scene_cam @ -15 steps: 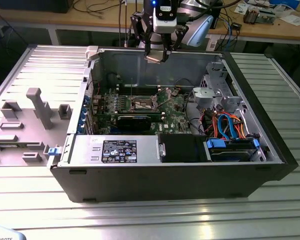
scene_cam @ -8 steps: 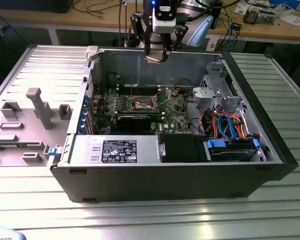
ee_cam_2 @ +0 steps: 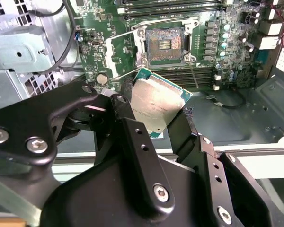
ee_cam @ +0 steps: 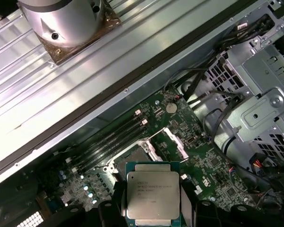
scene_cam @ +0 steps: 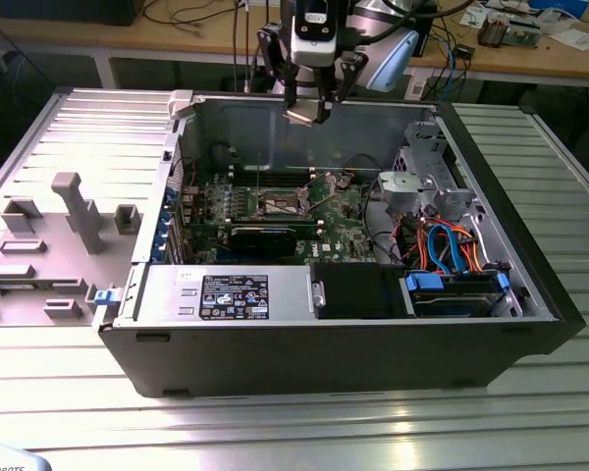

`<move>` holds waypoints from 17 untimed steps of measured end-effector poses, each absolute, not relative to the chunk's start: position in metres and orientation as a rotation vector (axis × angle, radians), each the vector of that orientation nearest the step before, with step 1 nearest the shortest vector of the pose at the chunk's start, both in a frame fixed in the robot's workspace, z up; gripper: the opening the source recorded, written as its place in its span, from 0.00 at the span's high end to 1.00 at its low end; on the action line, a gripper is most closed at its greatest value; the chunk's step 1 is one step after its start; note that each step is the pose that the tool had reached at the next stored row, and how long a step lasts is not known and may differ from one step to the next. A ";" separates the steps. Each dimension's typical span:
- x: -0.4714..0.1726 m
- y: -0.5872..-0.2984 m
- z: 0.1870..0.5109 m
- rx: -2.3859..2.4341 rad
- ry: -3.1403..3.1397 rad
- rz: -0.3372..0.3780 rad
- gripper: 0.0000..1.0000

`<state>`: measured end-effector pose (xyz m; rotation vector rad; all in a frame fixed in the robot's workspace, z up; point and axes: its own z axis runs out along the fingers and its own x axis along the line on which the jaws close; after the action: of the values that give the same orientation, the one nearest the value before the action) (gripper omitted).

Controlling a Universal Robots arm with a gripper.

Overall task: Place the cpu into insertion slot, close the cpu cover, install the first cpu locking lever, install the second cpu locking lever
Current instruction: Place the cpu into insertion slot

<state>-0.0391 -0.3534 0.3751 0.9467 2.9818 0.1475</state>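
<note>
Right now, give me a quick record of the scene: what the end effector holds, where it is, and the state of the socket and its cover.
end effector: shut on the chip, above the open computer case
chip: gripped by two opposite edges, metal top showing, clear of the socket
socket: empty, contacts bare, on the green circuit board
cover: swung open beside the socket
progress: chip not yet placed
</note>
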 end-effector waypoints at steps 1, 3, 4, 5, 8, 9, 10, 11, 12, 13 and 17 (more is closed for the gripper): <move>-0.039 -0.353 0.375 0.963 2.976 0.147 0.46; -0.039 -0.353 0.375 0.985 2.968 0.147 0.46; -0.040 -0.353 0.374 0.996 2.964 0.147 0.46; -0.040 -0.353 0.374 1.010 2.959 0.147 0.46; -0.040 -0.353 0.373 1.064 2.938 0.147 0.46; -0.040 -0.353 0.373 1.090 2.928 0.146 0.46; -0.040 -0.353 0.372 1.104 2.922 0.146 0.46; -0.040 -0.353 0.372 1.115 2.917 0.146 0.46; -0.040 -0.353 0.372 1.127 2.912 0.146 0.46; -0.040 -0.353 0.372 1.138 2.908 0.146 0.46; -0.041 -0.353 0.370 1.196 2.882 0.145 0.46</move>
<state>-0.0408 -0.3534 0.3698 1.1960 2.8823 0.1453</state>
